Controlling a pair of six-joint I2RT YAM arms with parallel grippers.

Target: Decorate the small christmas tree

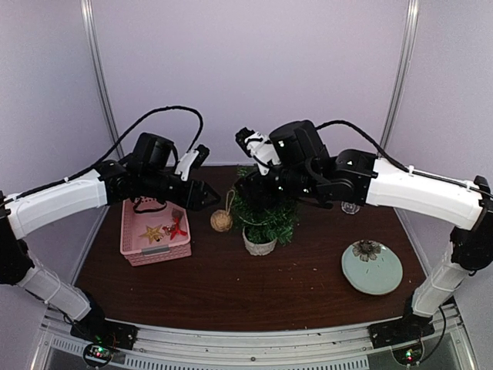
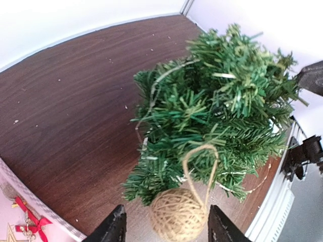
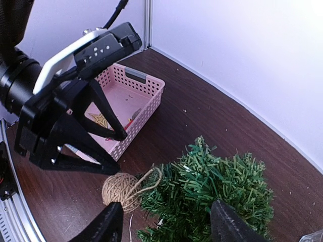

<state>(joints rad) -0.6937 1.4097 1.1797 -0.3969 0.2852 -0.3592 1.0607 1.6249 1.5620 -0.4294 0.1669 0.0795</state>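
Twine ball [image 1: 221, 221] was judged hung on the left side of the small christmas tree [image 1: 266, 208], set centre-far, left gripper [image 1: 209, 196] and right gripper [image 3: 167, 222] were seen spread and empty, and an ornament from the pink basket [image 1: 154, 258] was probably needed next.

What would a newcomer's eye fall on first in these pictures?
The small christmas tree stands out in the middle, dark green and bushy, with a twine ball at its left side, the ball's loop reaching up to a branch. A pink basket sits at the left and a pale green plate at the right.

rough twine ball [image 2: 177, 222]; pink plastic basket [image 1: 158, 253]; matt wood-grain table [image 1: 231, 287]
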